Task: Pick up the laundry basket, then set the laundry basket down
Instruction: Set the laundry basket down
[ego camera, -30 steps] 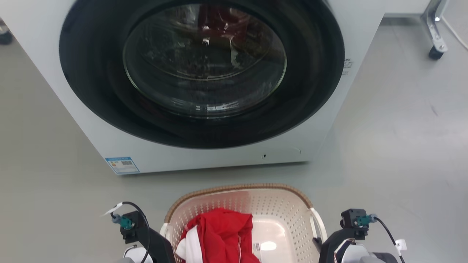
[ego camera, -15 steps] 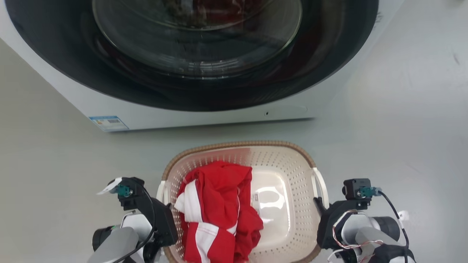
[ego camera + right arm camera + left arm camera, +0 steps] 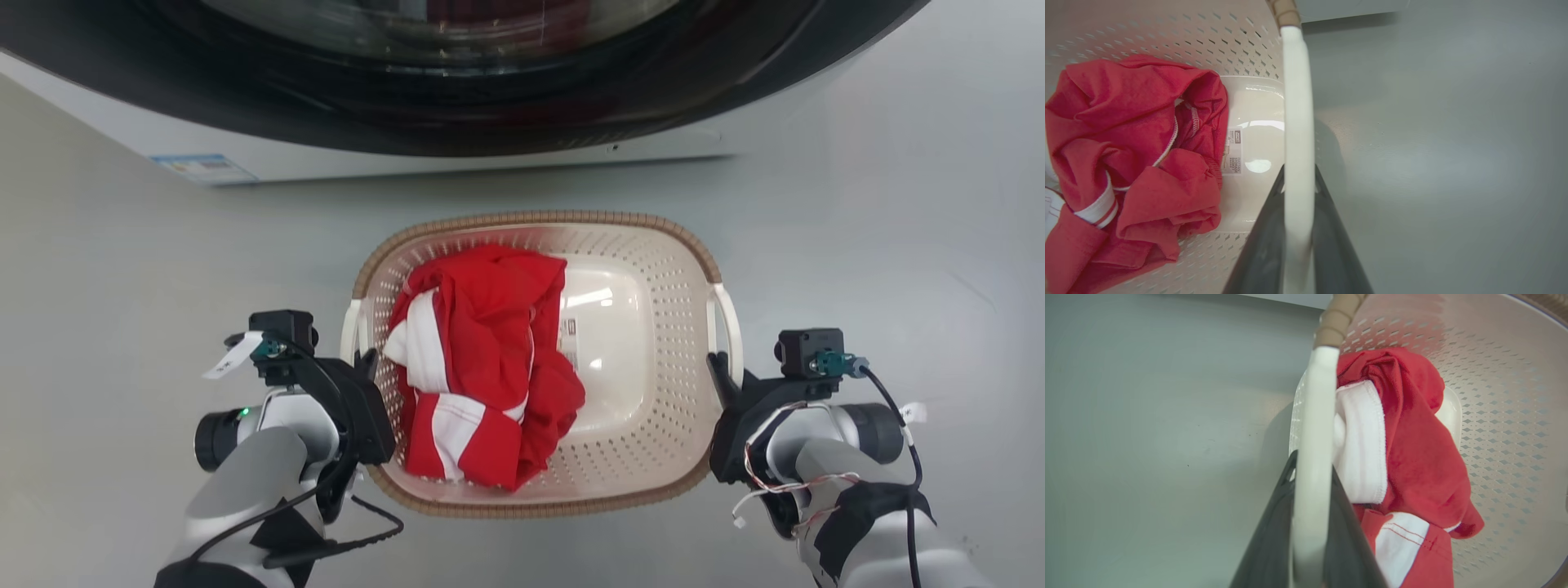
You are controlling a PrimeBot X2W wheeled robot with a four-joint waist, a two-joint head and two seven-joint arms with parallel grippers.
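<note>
left hand (image 3: 369, 359) and right hand (image 3: 718, 365) clamp white handles (image 3: 729, 327) of the cream perforated plastic laundry basket (image 3: 539, 219); uneven lifting may spill the red cloth (image 3: 490, 359).

The washer (image 3: 490, 122) is cut off at 12 o'clock of the head view, so we see only the lower arc of its door. Its sticker (image 3: 204, 168) is too blurred to read. The garment (image 3: 482, 367) hides the 9 o'clock side of the bottom of the basket (image 3: 653, 343), and the label (image 3: 569, 343) there is too small to read.

In the wrist views, the left handle (image 3: 1316, 396) covers the gap in the left gripper (image 3: 1312, 461), and the right handle (image 3: 1296, 81) does the same in the right gripper (image 3: 1298, 169). Both grippers are cut off at 6 o'clock. We cannot tell whether the basket touches the floor (image 3: 857, 245).
</note>
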